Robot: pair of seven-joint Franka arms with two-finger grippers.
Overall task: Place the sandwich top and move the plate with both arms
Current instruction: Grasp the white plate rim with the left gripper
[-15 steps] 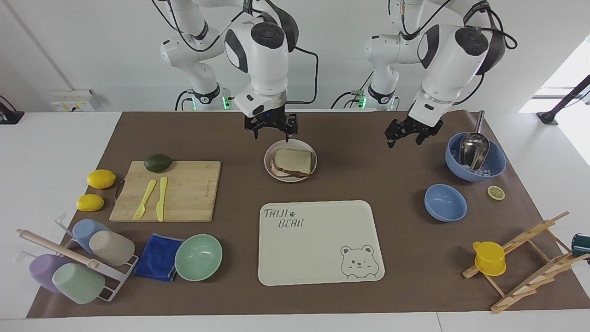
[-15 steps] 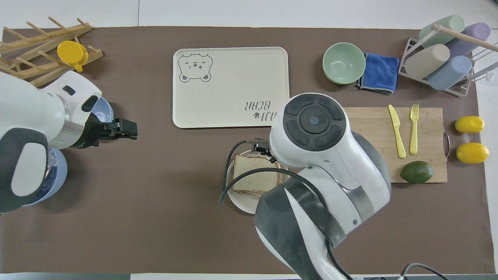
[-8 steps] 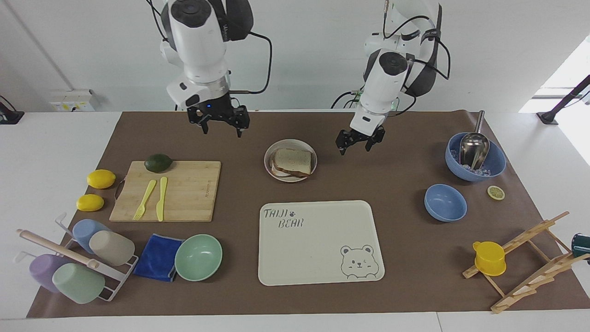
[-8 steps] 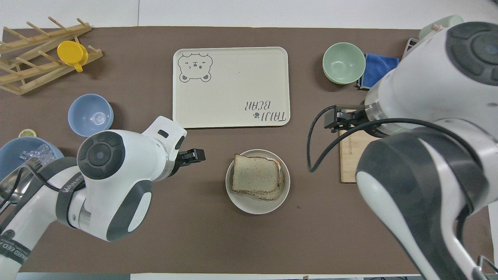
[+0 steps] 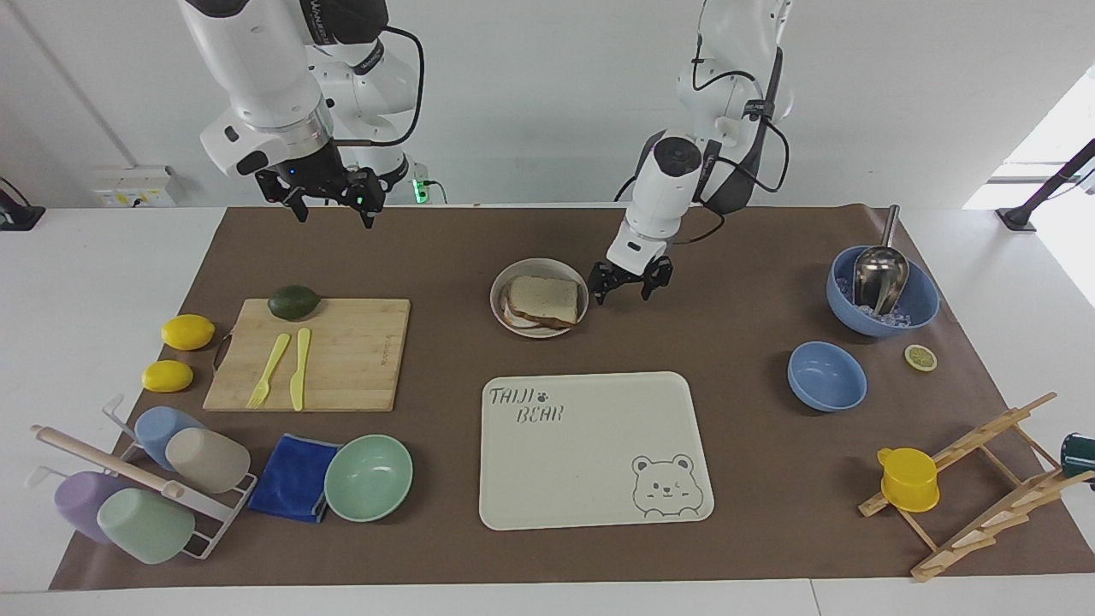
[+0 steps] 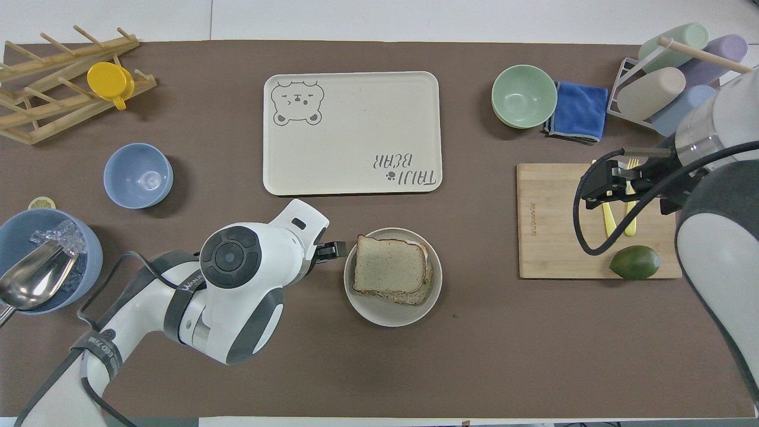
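Facing view shows 2 arms over the brown mat [image 5: 428, 257]; the cream bear tray [image 5: 590, 449] lies farther from the robots than both grippers; the wooden cutting board [image 5: 342, 351] sits toward the right arm's end, below the raised right gripper [image 5: 328, 208], whose fingers stand wide and hold nothing; in the overhead view that gripper [image 6: 616, 190] hangs over the board's knife and fork. The left gripper [image 5: 623, 291] is low, just beside the plate [image 5: 500, 287] on the side toward the left arm's end, fingers spread wide with nothing between them; whether it touches the rim I cannot tell. The sandwich top [image 5: 545, 298] lies on the plate, stacked on 1 lower slice, beside the left gripper.
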